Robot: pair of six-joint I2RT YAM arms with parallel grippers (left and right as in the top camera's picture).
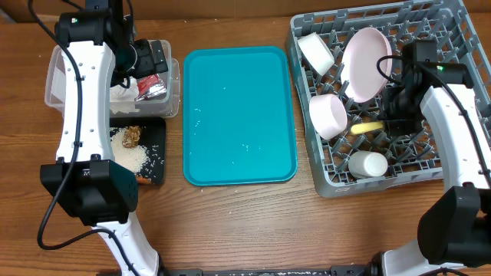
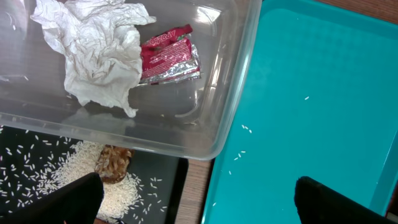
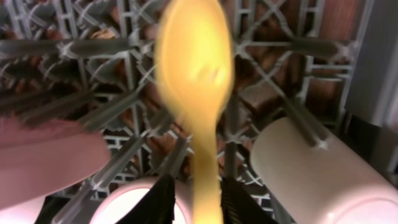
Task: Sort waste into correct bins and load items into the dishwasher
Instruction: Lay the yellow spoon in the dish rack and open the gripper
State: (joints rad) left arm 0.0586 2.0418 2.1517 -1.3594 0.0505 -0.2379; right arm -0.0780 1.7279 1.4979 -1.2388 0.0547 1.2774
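Left gripper (image 2: 202, 202) wide open above clear tub (image 2: 236, 81), right gripper (image 3: 198, 190) around yellow spoon (image 3: 193, 68) over dish rack (image 3: 280, 45), grip unclear

Left arm (image 1: 80, 100) & right arm (image 1: 460, 138): white shells, black joints, black cables (image 1: 67, 77), green LEDs (image 1: 74, 19).

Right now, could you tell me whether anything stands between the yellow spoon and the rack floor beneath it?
Nothing visible does: the yellow spoon, at the right claw, is over bare grid of the dish rack; a bowl and the cup sit beside.
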